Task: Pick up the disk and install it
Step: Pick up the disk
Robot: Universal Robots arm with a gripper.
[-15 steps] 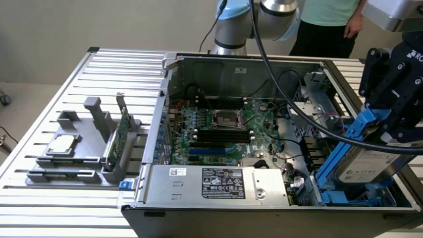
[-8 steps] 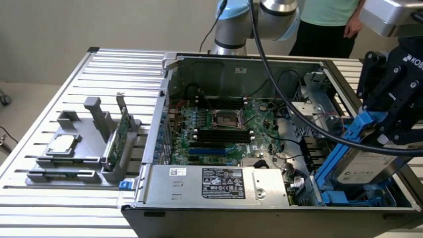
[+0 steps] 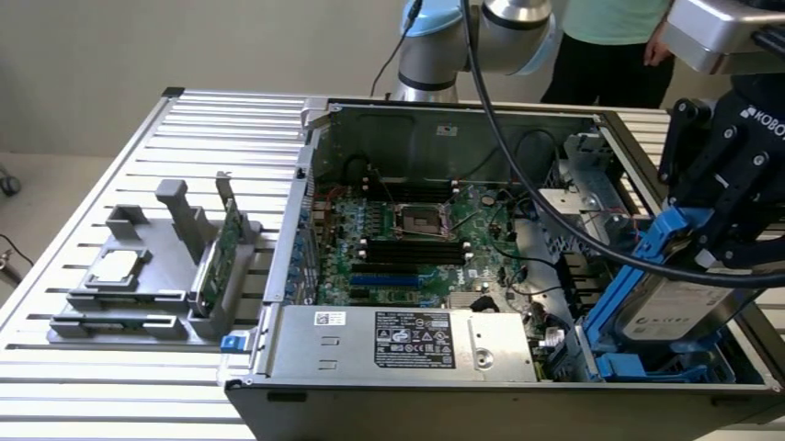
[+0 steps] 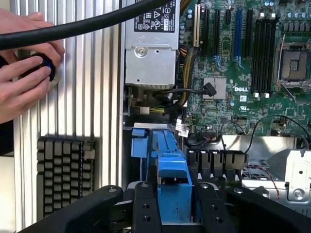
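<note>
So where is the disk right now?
At the exterior view's right, the disk hangs tilted in the gripper, by the blue drive bay at that end of the open computer case.

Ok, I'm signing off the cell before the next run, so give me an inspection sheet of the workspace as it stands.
Surface: slatted metal table with an open computer case on it.
Job's things: the disk, blue-framed, tilted over the drive bay at the exterior view's right.
Clutter: grey fixture with a green card and a square chip; keyboard.
Hand: the hand is shut on the disk.
Cables: thick black cable hangs over the case.
Surroundings: a person behind the table; a person's hands on a round knob.
</note>
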